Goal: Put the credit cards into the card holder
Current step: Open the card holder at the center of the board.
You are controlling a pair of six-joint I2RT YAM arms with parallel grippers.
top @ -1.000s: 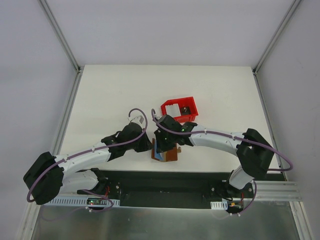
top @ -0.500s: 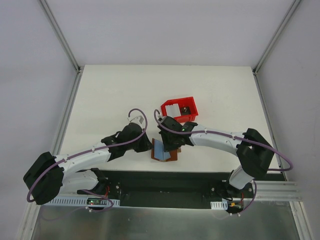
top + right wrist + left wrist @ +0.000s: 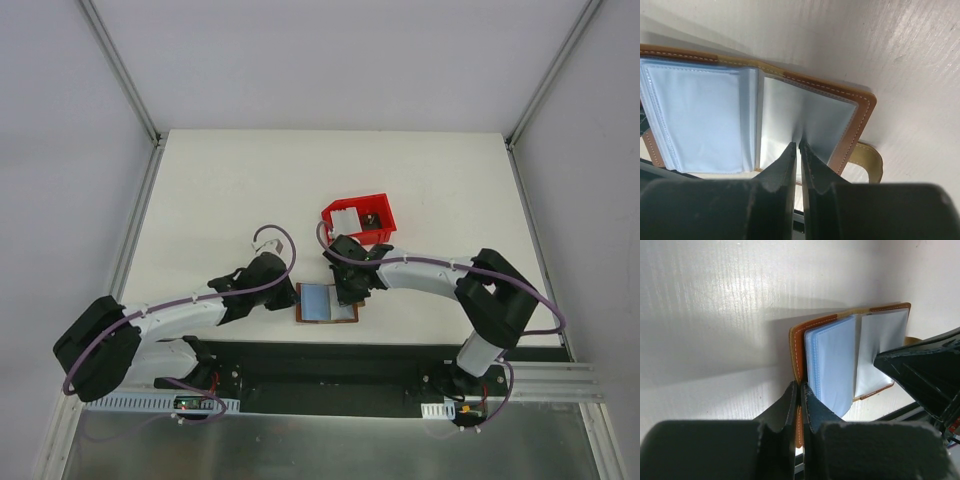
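Our left tool [image 3: 799, 390] is clenched on the stitched brown edge of the card holder [image 3: 832, 365], which lies opened flat on the tabletop [image 3: 250, 180] just ahead of its tips. Our right tool [image 3: 798, 146], its jaws all but closed, appears to nip a clear sleeve [image 3: 790, 115] on the far page, and the film puckers toward its fingertips.

We judge the main risks to be these:
- The left grip bites only a thin strip of cover. A tug from the right side could pull the leather free.
- If the right tool lifts while pinching, the sleeve may stretch or tear, or the whole holder may drag along.
- Once either tool lets go, the stack of sleeves could flop shut.

Neither tool carries a card. The only credit card [image 3: 345, 217] we can make out sits in the red bin [image 3: 388, 218] just beyond the right tool, so fetching it means giving up one hold.
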